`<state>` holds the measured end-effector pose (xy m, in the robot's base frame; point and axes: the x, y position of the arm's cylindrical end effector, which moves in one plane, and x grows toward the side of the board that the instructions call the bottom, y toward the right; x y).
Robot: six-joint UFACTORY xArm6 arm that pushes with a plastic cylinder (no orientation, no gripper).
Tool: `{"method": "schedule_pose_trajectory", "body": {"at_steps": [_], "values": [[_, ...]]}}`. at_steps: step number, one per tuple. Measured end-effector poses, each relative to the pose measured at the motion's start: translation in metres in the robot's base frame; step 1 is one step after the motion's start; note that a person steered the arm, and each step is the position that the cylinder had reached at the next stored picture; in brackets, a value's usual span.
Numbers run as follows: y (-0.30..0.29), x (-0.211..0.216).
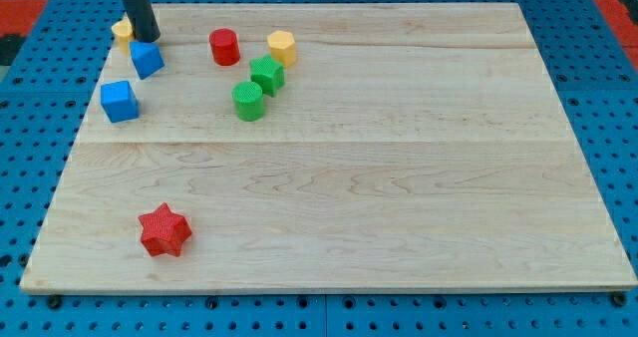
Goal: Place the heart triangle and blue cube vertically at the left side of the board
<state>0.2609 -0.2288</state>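
Fig.: Yellow heart (122, 30), blue triangle (147, 59) and blue cube (119, 101) sit upper left of tabletop (399, 177), roughly stacked top-to-bottom. My tip (148, 38) is betw. heart & triangle; no pincer on rig, state n/a. Best: short, slow nudges to line the three up.

Blue plastic blocks: two, cube (119, 101) and triangle (147, 59). Red: two, cylinder (224, 47), star (164, 229). Green: two, cylinder (248, 101), star (267, 75). Yellow: two, hexagon (282, 47), partly hidden block (122, 32).
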Motion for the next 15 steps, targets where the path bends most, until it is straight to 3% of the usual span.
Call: {"method": "schedule_pose_trajectory", "body": {"at_steps": [1,3,6,9,12,14,15], "values": [[0.029,-0.016],[0.026,-0.051],[0.032,0.051],[0.020,0.029],[0.013,0.089],[0.019,0.017],[0.002,0.015]]}}
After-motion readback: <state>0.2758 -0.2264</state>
